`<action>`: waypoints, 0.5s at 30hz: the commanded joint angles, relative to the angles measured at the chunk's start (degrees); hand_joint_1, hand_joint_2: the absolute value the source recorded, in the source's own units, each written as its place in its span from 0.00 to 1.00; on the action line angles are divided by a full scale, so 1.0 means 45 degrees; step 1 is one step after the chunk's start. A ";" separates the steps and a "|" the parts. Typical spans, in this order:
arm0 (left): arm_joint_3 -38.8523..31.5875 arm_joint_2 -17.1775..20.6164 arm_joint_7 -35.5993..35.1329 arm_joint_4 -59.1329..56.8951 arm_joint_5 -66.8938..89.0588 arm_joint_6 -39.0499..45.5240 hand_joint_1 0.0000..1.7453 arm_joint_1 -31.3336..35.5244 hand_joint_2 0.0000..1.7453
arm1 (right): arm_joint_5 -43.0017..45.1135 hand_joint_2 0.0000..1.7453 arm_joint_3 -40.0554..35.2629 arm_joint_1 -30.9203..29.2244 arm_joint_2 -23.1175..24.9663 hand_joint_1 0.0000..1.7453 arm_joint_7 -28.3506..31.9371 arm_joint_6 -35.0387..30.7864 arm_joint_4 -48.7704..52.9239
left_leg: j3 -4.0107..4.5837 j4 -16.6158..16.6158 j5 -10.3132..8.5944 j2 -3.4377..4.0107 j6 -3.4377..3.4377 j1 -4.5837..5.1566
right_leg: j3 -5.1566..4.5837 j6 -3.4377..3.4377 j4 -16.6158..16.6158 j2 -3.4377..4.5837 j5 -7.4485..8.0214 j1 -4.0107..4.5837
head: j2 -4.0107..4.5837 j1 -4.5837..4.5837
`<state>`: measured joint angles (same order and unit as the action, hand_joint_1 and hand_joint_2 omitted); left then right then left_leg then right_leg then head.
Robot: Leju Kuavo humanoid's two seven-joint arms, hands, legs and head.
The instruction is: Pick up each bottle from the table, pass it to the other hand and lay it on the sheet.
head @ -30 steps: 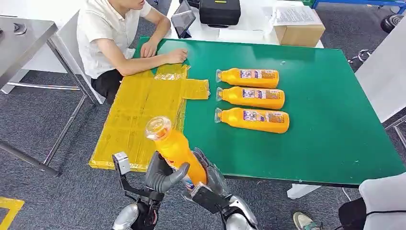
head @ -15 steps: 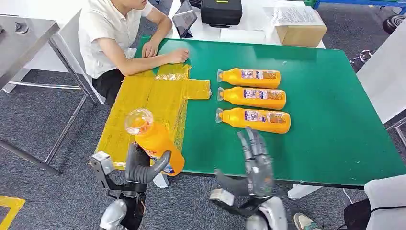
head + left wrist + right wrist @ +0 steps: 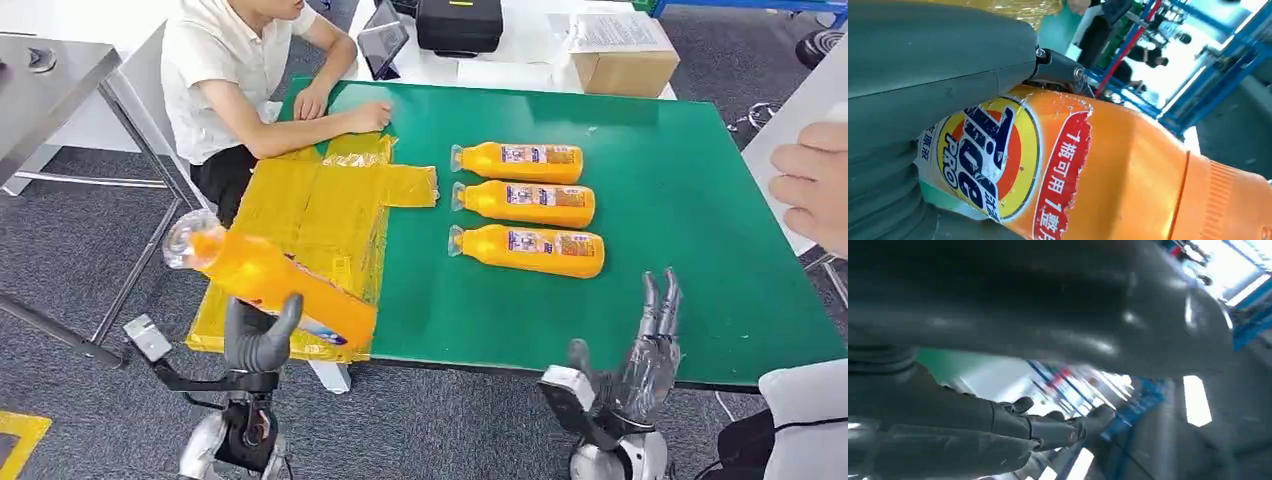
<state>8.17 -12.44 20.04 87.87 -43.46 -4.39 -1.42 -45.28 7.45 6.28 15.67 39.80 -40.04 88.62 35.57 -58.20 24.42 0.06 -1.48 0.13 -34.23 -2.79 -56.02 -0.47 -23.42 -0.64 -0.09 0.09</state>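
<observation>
Bottle held tilted over the sheet's near edge

The orange bottle [image 3: 265, 282] is gripped low by the left robot hand [image 3: 258, 338], cap toward 10 o'clock; if dropped early, the yellow sheet [image 3: 300, 215] could be missed. The right robot hand [image 3: 640, 355] is spread and holds nothing.

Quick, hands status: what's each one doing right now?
Left hand: grips the orange bottle, tilted over the yellow sheet.
Right hand: open, holding nothing.
</observation>
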 commanded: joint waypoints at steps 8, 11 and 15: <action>0.2182 0.2184 -0.2465 -0.7393 1.9096 0.7195 1.00 0.3934 1.00 | 0.0968 0.00 -0.1893 -0.1095 -0.0954 0.00 0.0044 0.0009 -0.3640 | -0.0095 0.0055 -0.0026 -0.0036 0.0027 -0.0007 | 0.0086 0.0023 0.0045 -0.0010 0.0007 0.0002 | 0.0000 0.0000; 0.2150 0.2099 -0.2644 -0.7899 1.9339 0.6039 1.00 0.4326 1.00 | 0.1130 0.00 -0.2288 -0.1208 -0.1023 0.00 0.0044 0.0009 -0.3957 | -0.0076 0.0037 -0.0017 0.0003 0.0029 -0.0011 | 0.0065 0.0024 0.0027 0.0028 0.0011 0.0006 | 0.0000 0.0000; 0.2063 0.2083 -0.2263 -0.8112 1.8774 0.4549 1.00 0.4587 1.00 | 0.1391 0.00 -0.2652 -0.1229 -0.1144 0.00 0.0044 0.0009 -0.4166 | -0.0045 0.0019 -0.0021 0.0001 0.0025 -0.0013 | 0.0035 0.0019 0.0014 0.0005 0.0009 0.0010 | 0.0000 0.0000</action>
<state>14.51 -5.84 8.83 63.88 42.62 23.73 11.97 -40.81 0.42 3.96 13.27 39.95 -40.04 78.03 35.56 -58.21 24.31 0.10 -1.44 0.11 -34.26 -2.79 -56.04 -0.42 -23.36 -0.63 -0.09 0.09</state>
